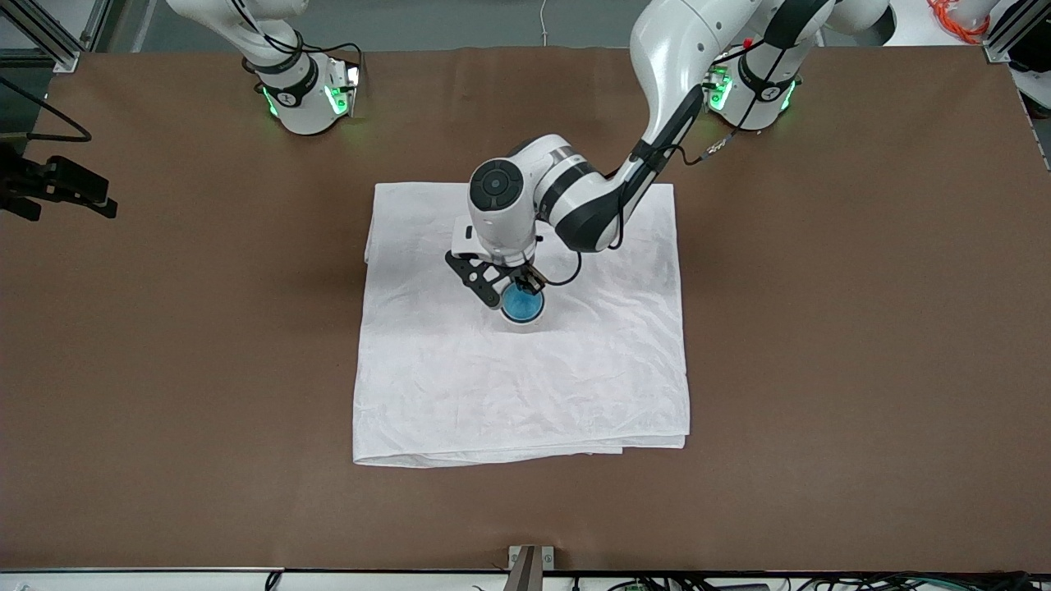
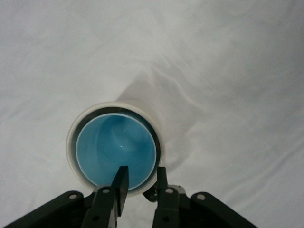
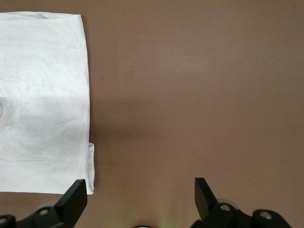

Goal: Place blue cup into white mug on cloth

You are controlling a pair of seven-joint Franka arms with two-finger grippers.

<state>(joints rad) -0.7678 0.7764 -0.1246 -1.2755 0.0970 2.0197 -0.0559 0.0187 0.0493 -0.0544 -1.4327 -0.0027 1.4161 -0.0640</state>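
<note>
Jaws of the left gripper (image 2: 141, 183) let go of the blue cup (image 2: 115, 152) rim, cup nested upright inside the white mug (image 2: 72, 142) on the cloth (image 1: 525, 386); right gripper (image 3: 137, 197) waits, spread wide, above the desk (image 1: 821, 328).

Brown table (image 1: 821, 328); wrinkled, folded white cloth (image 1: 460, 394) lying flat at centre

— Where does the cloth (image 1: 525, 328) lie?
— Flat on the surface (image 1: 821, 328), at the centre of the table.
— And the white mug (image 2: 71, 142)?
— On the cloth, near its middle.
— The blue cup (image 1: 522, 304)?
— Inside the white mug, with the left gripper (image 2: 141, 183) directly over the cloth there.
</note>
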